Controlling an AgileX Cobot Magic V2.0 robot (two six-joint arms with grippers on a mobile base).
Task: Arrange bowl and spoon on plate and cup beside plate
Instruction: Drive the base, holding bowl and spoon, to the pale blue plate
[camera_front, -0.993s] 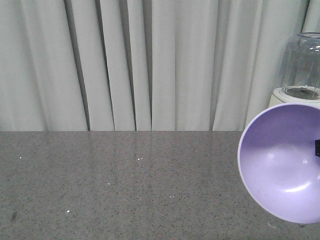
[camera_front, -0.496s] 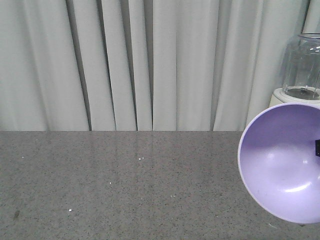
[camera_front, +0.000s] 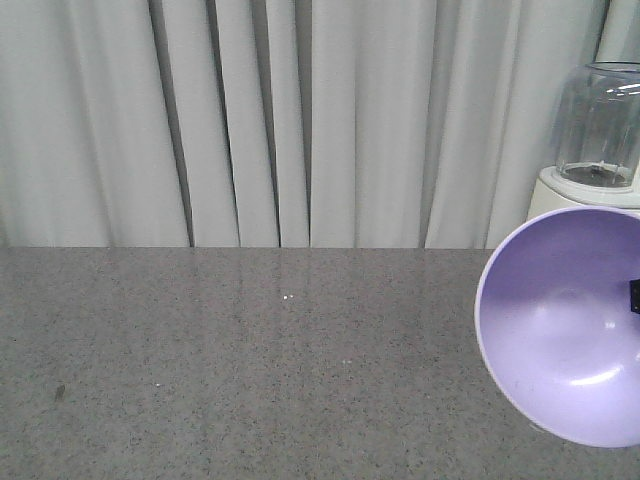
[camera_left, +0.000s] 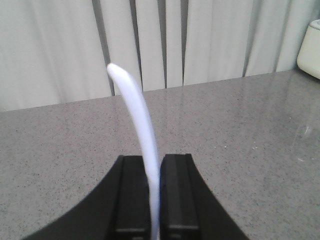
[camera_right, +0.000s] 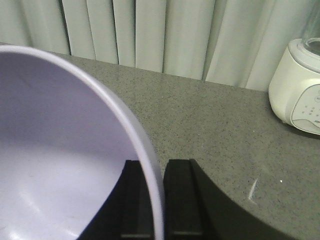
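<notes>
Curtain folds (camera_front: 350, 120) have shifted right; right pincer (camera_right: 156, 167) clamps bowl (camera_right: 60, 165) rim, left pincer (camera_left: 154, 165) clamps spoon (camera_left: 137, 105).

Grey speckled stone counter (camera_front: 250, 360) — a blender (camera_front: 592, 150) with white base and clear jar stands on it near the back edge, far right.

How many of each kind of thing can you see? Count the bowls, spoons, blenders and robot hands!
Bowls: 1, the purple bowl, its rim pinched in the right hand
Spoons: 1, the white spoon, gripped by the left hand
Blenders: 1, the blender at the back of the counter
Hands: 2
Total: 5
</notes>
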